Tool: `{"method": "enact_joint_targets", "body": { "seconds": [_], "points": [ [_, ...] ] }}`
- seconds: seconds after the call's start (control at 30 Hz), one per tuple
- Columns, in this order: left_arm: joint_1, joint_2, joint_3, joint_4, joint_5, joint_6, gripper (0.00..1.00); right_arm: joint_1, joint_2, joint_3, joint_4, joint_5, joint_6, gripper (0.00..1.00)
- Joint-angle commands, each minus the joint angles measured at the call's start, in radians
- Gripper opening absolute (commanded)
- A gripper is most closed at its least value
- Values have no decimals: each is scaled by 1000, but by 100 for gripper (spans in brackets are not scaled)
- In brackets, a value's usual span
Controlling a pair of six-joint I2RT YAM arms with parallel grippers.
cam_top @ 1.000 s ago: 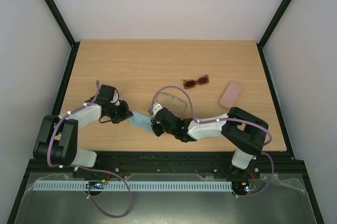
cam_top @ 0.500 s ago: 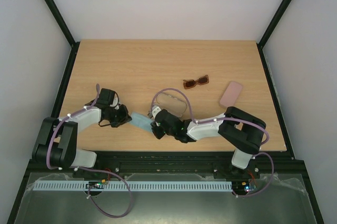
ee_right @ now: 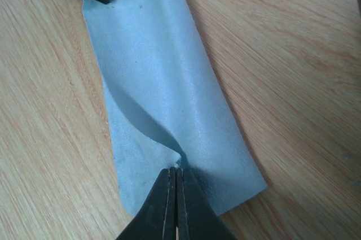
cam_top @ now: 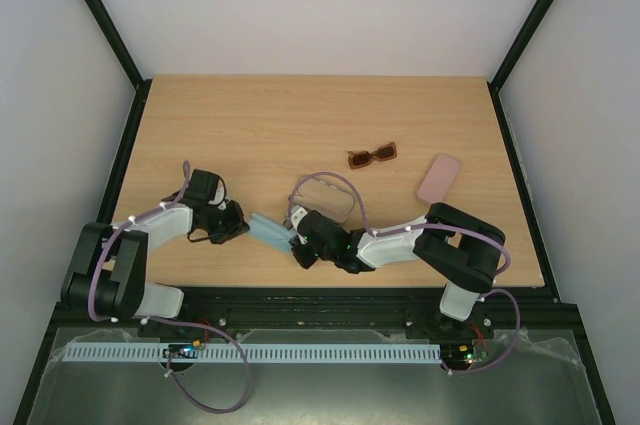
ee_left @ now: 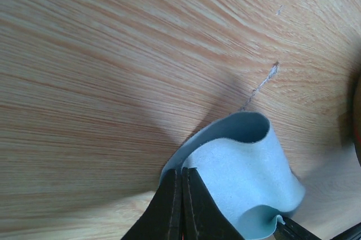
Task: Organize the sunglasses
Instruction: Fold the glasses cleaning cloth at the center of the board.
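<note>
Left fingers and right fingers clamp a blue cloth — possibly a pouch.

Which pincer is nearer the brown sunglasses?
The right pincer, holding the blue cloth at the end nearer the brown sunglasses; the left pincer holds its farther end.

Light wooden table, grain running side to side, bounded by black frame rails; plain white walls on three sides; grey metal tray along near edge; soft, even lighting.
</note>
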Motion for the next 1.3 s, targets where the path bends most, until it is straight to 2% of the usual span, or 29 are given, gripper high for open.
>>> {"method": "enact_joint_targets", "body": {
  "seconds": [0.0,0.3,0.53,0.97,1.07,1.27],
  "points": [
    [-3,-6,-18,-13,-14,2,2,-6,-15,-12,-3,-16,-15,1],
    [-3,9,-1,-2,-17,8,2,-6,1,13,-25,-31,-16,5],
    [-3,-6,28,-9,-12,13,2,-5,-35,6,-20,-16,-5,1],
    [-3,34,15,14,-15,20,2,-4,-9,16,-37,-65,-12,5],
    [-3,39,14,12,-17,22,7,-4,2,18,-44,-83,-15,9],
    [-3,14,26,-38,-59,39,22,-4,-36,8,-58,-95,10,24]
  ]
}}
